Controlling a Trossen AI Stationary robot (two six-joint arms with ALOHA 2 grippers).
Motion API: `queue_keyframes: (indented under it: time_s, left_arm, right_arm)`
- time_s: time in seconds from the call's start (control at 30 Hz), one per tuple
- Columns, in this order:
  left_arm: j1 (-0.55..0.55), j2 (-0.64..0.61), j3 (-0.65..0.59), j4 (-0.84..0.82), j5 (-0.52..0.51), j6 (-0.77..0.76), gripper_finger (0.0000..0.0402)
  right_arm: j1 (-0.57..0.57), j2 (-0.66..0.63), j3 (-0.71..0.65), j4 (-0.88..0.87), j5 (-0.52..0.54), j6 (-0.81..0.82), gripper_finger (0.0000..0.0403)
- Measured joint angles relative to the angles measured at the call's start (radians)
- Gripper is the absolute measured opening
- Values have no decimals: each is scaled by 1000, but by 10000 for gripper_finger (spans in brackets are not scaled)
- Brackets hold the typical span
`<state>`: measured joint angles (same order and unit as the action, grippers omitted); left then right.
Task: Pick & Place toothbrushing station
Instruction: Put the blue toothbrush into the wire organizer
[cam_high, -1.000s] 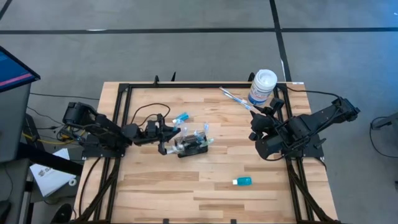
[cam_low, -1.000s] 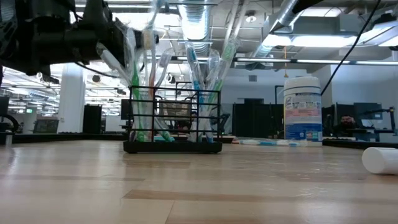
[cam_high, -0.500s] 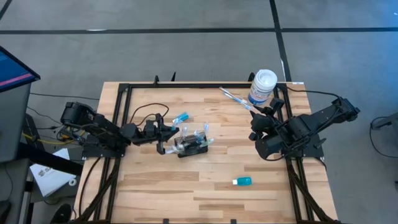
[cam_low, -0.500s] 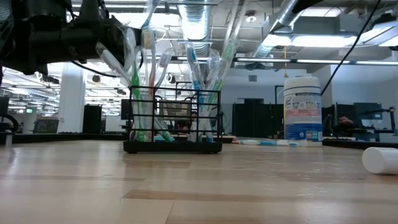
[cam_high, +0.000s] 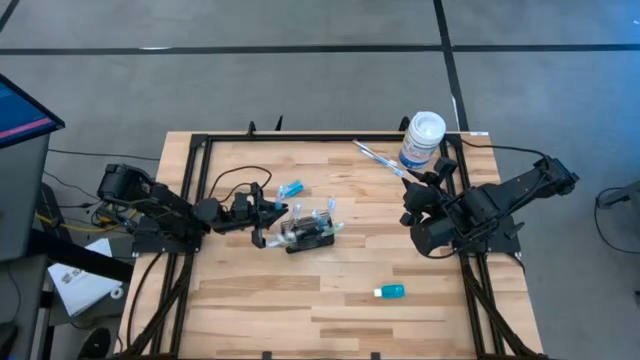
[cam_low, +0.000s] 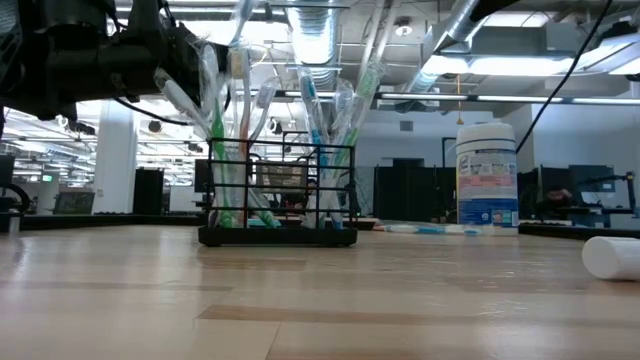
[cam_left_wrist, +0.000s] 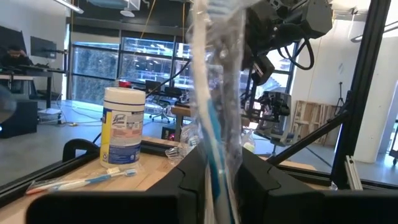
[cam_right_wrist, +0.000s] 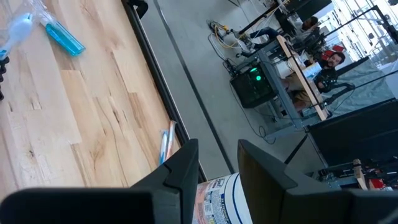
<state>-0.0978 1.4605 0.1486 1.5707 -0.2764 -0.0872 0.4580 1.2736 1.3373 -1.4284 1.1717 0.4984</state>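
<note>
The toothbrushing station (cam_high: 308, 234), a small black wire holder (cam_low: 278, 195), stands on its base mid-table, full of toothbrushes in clear wrappers. My left gripper (cam_high: 266, 218) is level at the holder's left end, up among the wrapper tops. In the left wrist view a wrapped blue toothbrush (cam_left_wrist: 216, 106) stands upright between its parted fingers (cam_left_wrist: 222, 171). My right gripper (cam_high: 412, 203) waits raised over the table's right side, open (cam_right_wrist: 217, 165) with nothing between its fingers. My left gripper comes in level from the table's left, one finger (cam_left_wrist: 194, 171) on each side of the toothbrush's clear wrapper (cam_left_wrist: 225, 134). Whether the fingers touch the wrapper, I cannot tell. The toothbrush stands upright with its lower end in the holder.
A white round canister (cam_high: 422, 138) stands at the far right corner, with a loose toothbrush (cam_high: 378, 158) lying beside it. A small blue tube (cam_high: 390, 291) lies near the front right, and another blue piece (cam_high: 290, 189) behind the holder. Black frame rails (cam_high: 190, 200) run along the table's sides.
In the low view the wrapped toothbrush at the holder's left end looks much as it did a second ago. The holder has stayed where it was.
</note>
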Motion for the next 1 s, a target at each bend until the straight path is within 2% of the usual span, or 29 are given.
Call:
queue_keyframes:
  time_s: [0.17, 1.0]
  left_arm:
    - [0, 0, 0, 0, 0, 0, 66]
    - [1, 0, 3, 0, -11, 2, 66]
  right_arm:
    - [0, 0, 0, 0, 0, 0, 102]
    - [0, 0, 0, 0, -1, 0, 102]
